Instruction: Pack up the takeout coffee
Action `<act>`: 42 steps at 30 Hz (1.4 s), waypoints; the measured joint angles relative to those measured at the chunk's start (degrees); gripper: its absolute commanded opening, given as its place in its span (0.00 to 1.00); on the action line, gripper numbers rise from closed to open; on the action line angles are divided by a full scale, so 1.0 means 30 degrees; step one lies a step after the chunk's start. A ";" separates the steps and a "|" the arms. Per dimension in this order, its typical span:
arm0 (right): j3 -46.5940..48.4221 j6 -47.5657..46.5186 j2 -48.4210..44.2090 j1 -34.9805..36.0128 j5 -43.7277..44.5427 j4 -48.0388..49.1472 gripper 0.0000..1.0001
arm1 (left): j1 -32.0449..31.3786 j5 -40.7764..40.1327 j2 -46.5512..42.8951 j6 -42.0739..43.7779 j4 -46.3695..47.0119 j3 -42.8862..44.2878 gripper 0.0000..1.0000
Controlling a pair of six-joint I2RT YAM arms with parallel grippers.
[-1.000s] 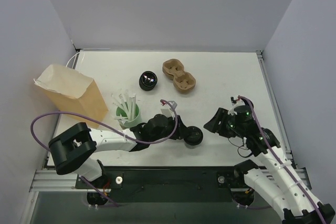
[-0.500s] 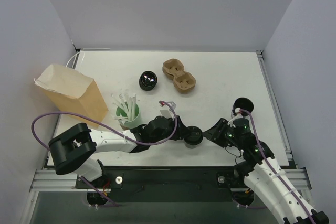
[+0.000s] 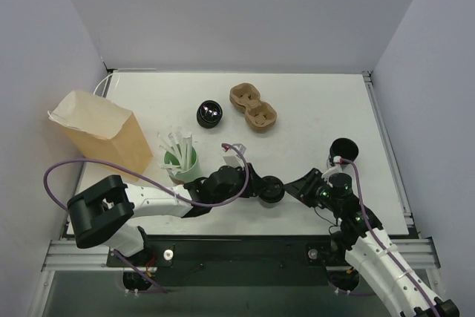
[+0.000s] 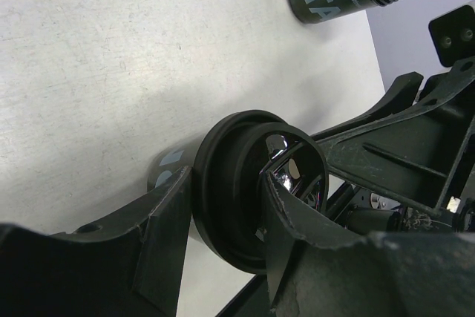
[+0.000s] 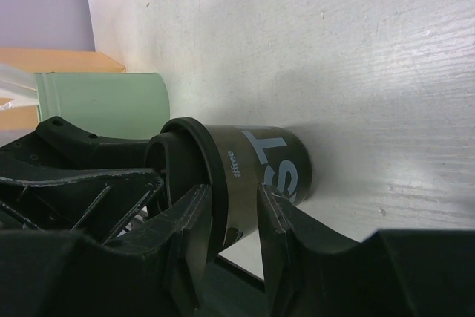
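The takeout coffee [image 3: 271, 189] is standing lid-up close to the near edge of the bench [image 3: 312, 102], in the gap between the two arms. The left jaws are gripping its lidded top, one finger [image 4: 167, 235] pressing against the lid rim and the other crossing the lid's far side. The right jaws are pointing at the cup from the right, parted only narrowly with nothing between them. Their tips are lying just beside the cup wall, and I cannot tell whether they are touching it.

Little bench is showing on the near side before the edge. To the left, a green cup with white straws [image 3: 180, 159] is sitting just beside the left arm [image 3: 156, 200], with a paper bag [image 3: 96, 135] beyond it along the left edge. A second black cup [image 3: 343, 148] is standing near the right arm [image 3: 371, 231]. Farther back, a lidded black cup [image 3: 210, 114] and a cardboard cup carrier [image 3: 253, 107] are sitting well apart from the coffee, with bare bench showing between.

Only the top view is giving this layout. The left wrist view is adding the glossy recessed lid and the second black cup's threaded rim and pale lettering. The right wrist view is showing the coffee's side lettering, with the green cup directly behind it
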 measured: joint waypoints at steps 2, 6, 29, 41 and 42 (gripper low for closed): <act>-0.0255 0.0102 -0.0015 0.0000 -0.0007 0.0495 0.26 | -0.0109 -0.0270 0.0007 -0.0080 0.0000 -0.0015 0.34; -0.1107 0.0350 0.0000 0.0000 -0.0036 0.2368 0.22 | -0.0255 -0.0860 0.0022 -0.0466 0.0146 -0.0138 0.32; 0.3366 -0.4189 0.6076 -0.0605 0.0984 0.1698 0.51 | -0.2616 -0.4488 0.1311 -0.3767 0.2208 -0.0401 0.29; 0.6674 -0.4983 0.3942 -0.1464 0.1246 -0.4881 0.57 | -0.2776 -0.4539 0.1027 -0.4379 0.1399 -0.0306 0.29; 0.6557 -0.4743 0.3351 -0.1464 0.1180 -0.5260 0.56 | -0.2783 -0.4568 0.1005 -0.4393 0.1355 -0.0299 0.29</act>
